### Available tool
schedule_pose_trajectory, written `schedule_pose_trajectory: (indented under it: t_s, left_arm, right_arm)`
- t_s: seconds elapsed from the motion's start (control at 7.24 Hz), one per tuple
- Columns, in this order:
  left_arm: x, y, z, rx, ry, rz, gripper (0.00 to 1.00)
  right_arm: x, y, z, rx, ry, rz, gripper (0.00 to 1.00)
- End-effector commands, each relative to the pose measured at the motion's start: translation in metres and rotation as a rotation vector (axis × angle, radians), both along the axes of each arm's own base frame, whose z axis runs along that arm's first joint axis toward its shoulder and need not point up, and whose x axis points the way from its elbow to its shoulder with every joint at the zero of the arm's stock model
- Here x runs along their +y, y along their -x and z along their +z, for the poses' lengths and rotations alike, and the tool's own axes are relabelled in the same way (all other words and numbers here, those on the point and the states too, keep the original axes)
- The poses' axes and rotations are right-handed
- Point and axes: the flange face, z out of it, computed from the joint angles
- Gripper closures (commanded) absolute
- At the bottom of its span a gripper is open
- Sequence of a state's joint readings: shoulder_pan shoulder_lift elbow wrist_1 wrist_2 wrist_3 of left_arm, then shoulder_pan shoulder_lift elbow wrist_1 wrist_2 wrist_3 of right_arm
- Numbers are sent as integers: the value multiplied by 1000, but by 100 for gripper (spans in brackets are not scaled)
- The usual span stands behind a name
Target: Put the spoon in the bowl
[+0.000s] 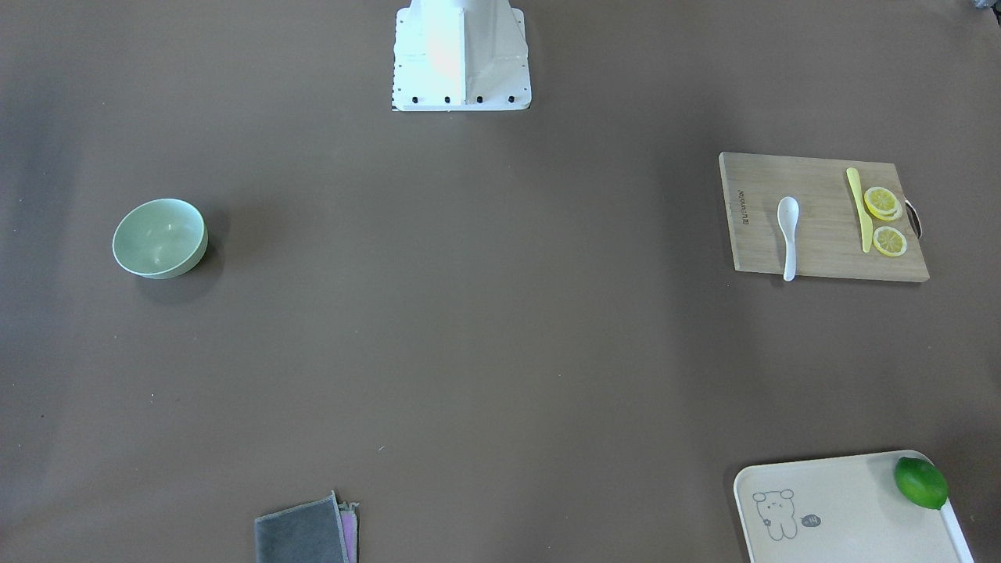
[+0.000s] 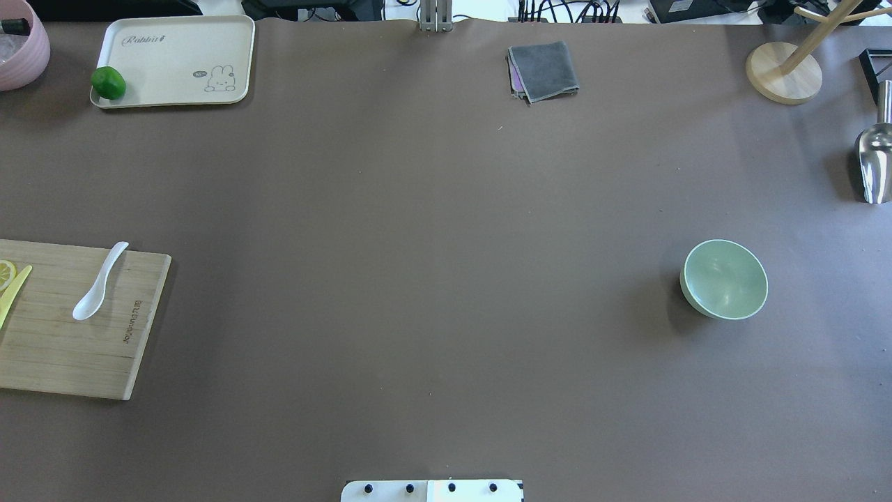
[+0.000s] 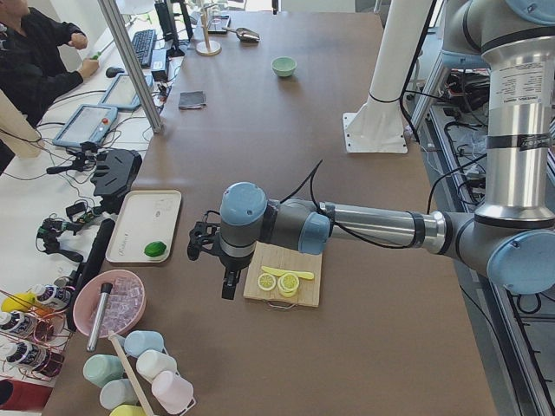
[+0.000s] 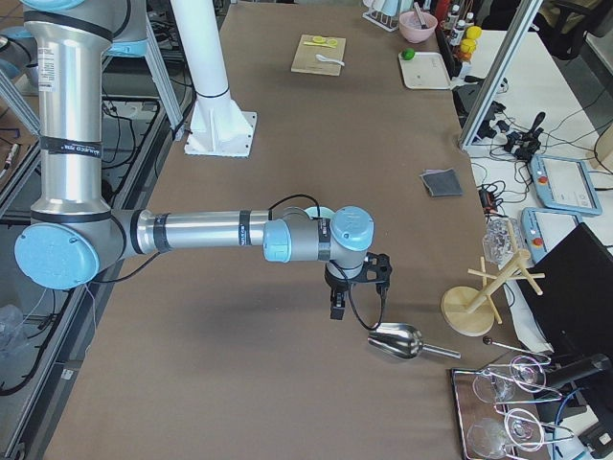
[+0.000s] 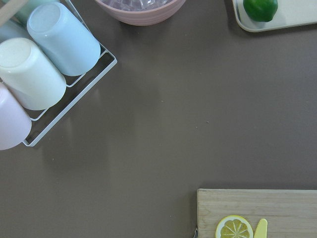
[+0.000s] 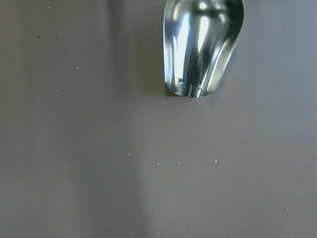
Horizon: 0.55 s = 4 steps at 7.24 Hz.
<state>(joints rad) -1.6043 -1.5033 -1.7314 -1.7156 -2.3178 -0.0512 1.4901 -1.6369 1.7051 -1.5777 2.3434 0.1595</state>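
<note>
The white spoon (image 2: 100, 281) lies on the wooden cutting board (image 2: 70, 348) at the left edge of the desk (image 2: 418, 279). It is well apart from the mint-green bowl (image 2: 725, 279), which stands upright near the right edge. My left claw (image 3: 215, 260) hangs beside that board and my right claw (image 4: 352, 295) near a steel scoop (image 4: 397, 340); whether either is released or clenched I cannot tell.
</note>
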Motion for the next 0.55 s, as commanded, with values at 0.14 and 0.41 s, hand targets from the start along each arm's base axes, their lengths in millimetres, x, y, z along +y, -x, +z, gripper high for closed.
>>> schedule_pose_trajectory:
  t_s: [0.14, 0.41]
  left_arm:
    - [0, -1, -1, -2, -5, 1, 2]
    - [-1, 0, -2, -2, -5, 1, 2]
  right_arm:
    - [0, 0, 1, -2, 3, -1, 0]
    - [-3, 1, -4, -4, -7, -1, 0]
